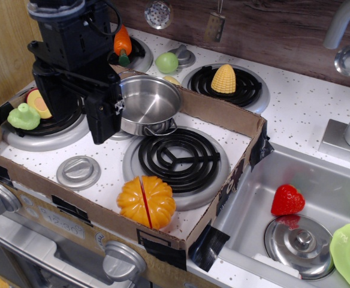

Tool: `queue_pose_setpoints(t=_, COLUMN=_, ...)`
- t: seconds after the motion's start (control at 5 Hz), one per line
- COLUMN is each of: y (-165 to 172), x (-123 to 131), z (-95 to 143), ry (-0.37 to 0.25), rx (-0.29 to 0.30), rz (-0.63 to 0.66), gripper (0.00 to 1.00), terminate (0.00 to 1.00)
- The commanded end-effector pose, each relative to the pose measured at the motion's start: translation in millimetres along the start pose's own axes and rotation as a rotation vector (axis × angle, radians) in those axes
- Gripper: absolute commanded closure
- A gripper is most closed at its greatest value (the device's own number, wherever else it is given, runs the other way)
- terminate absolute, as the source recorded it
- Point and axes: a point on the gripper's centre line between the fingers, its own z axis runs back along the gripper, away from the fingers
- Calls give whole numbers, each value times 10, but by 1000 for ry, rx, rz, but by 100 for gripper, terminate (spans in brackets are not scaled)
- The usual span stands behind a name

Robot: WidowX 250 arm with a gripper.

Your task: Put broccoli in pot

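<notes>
Nearest my camera sits the orange plastic pumpkin [146,201], glossy and ribbed, split by a red seam, resting inside the front wall of the cardboard tray [223,114] that fences the toy stove. Behind it is the black coil burner [180,157], and just beyond that the pot [149,103], shiny steel with low straight walls, a loop handle facing me, and an empty bowl. My tool [105,117] hangs just left of the pot, black and blocky, its tip close against the pot's left wall; from this angle I cannot tell how far its jaws stand apart or whether they grip anything, though nothing shows in them. The broccoli [23,117] lies well to the left of the tool, on the far-left burner, a lumpy light yellow-green piece just beside the red-and-yellow fruit half [38,103]. So I judge the coming move runs leftward, away from the pot, then back right. The broccoli looks small, hard and knobbly, with no long axis I can read.
</notes>
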Motion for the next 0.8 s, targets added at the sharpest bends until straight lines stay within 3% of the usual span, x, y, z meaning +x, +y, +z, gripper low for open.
queue_pose_setpoints(t=0.0, y=0, x=0, z=0, ry=0, rx=0, rz=0, gripper=0, terminate=0)
queue_pose_setpoints(t=0.2, y=310, x=100, z=-46, ry=-9, rx=-1, rz=31, gripper=0, terminate=0)
queue_pose_setpoints(t=0.4, y=713, x=253, z=-204, ry=-81, rx=25, rz=-33, gripper=0, terminate=0)
queue_pose_setpoints(t=0.6, y=962, x=441, z=-281, ry=-93, rx=3, rz=-47, gripper=0, terminate=0)
